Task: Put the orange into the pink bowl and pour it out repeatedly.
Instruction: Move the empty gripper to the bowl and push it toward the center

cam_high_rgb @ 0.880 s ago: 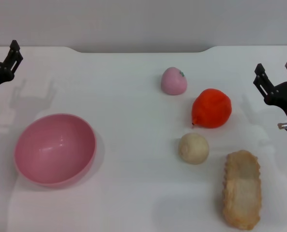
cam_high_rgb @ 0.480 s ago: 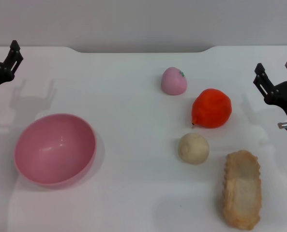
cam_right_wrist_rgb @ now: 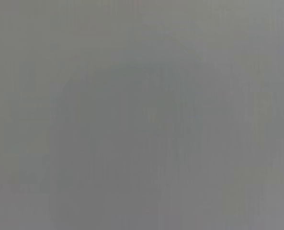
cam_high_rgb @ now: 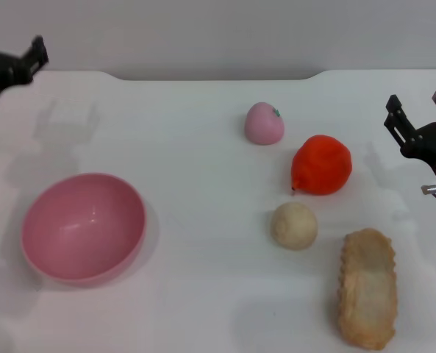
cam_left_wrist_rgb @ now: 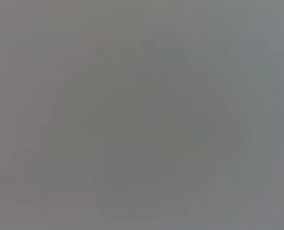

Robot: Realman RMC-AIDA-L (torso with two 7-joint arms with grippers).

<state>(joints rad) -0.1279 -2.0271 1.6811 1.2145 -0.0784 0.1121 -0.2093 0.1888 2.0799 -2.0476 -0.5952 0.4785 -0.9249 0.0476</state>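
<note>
The red-orange orange (cam_high_rgb: 321,165) lies on the white table (cam_high_rgb: 203,147) right of centre, its small nub pointing to the near left. The glossy pink bowl (cam_high_rgb: 83,226) sits upright and empty at the near left. My left gripper (cam_high_rgb: 12,45) hovers at the far left corner, well behind the bowl, open and holding nothing. At the right edge my right gripper (cam_high_rgb: 417,101) stands open and empty, a short way right of the orange. Both wrist views are plain grey and show nothing.
A small pink peach-like fruit (cam_high_rgb: 265,123) lies behind the orange and a beige ball (cam_high_rgb: 294,225) in front of it. A long tan bread-like piece (cam_high_rgb: 367,287) lies at the near right.
My left gripper has moved away toward the table's far edge and slightly to the right. The right gripper and all objects have stayed put.
</note>
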